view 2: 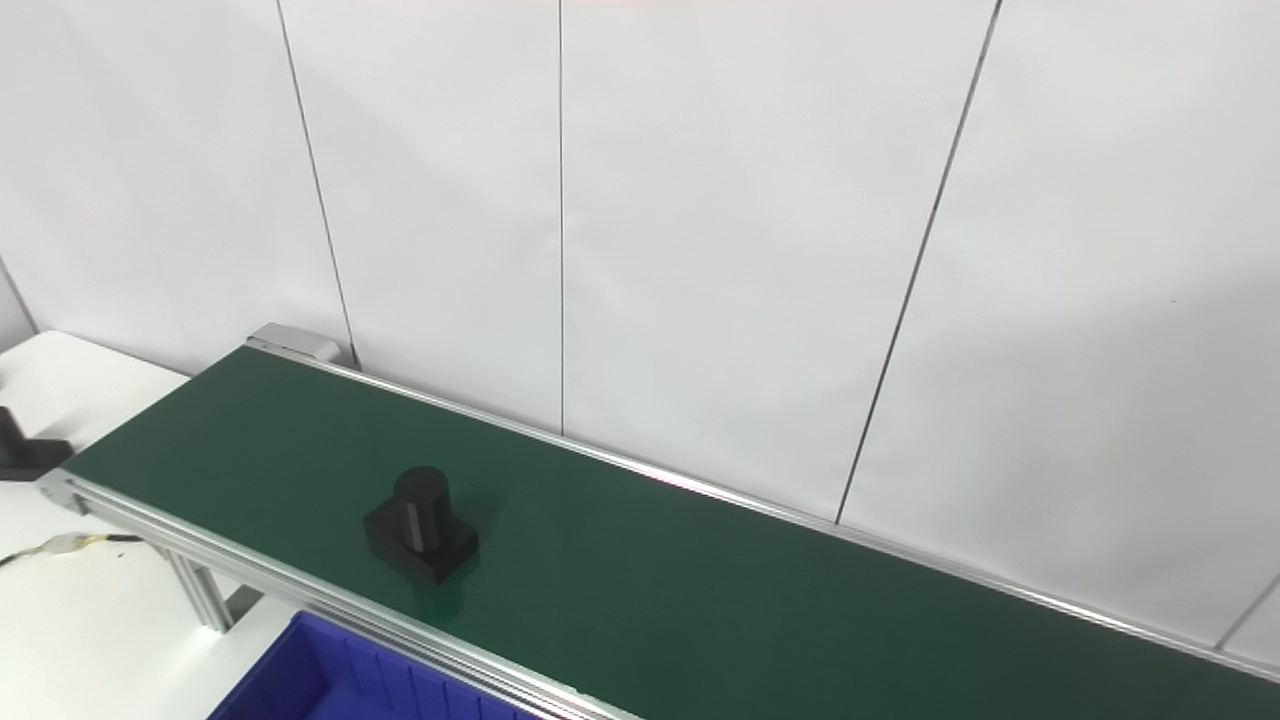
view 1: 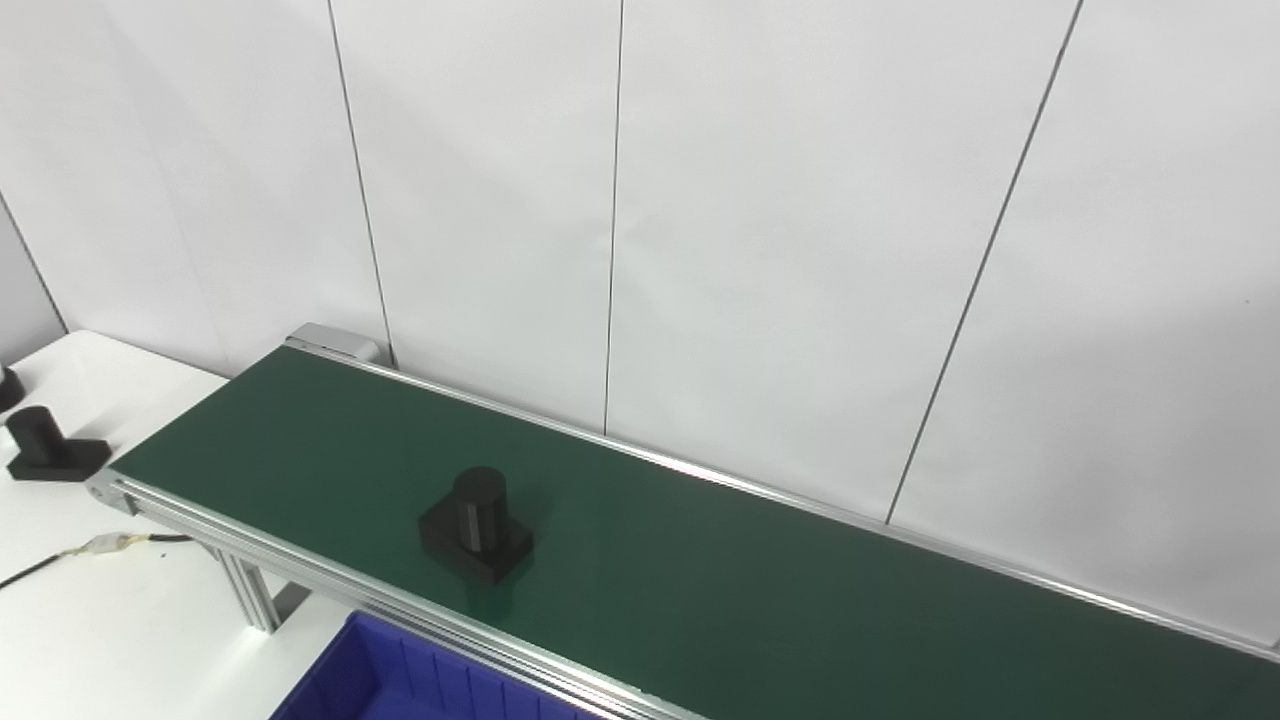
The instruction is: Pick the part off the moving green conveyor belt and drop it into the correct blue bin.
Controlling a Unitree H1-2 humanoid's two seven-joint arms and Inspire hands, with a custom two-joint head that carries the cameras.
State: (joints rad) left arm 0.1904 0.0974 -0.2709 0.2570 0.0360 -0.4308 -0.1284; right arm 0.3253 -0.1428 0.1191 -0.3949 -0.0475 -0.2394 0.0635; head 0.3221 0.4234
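black part point(view 1: 476, 527) on belt point(view 1: 760, 590); blue bin point(view 1: 400, 680)

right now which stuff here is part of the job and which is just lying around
Part of the job:
black part on the green conveyor belt
blue bin

Lying about:
spare black part on the white table
cable

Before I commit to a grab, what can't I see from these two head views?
- Both robot hands: outside both views.
- Blue bin: cut by bottom edge; contents unseen.
- Black part on the white table: cropped at left edge, right eye view.
- Conveyor belt motion: cannot tell.
- Part on belt: fully visible.
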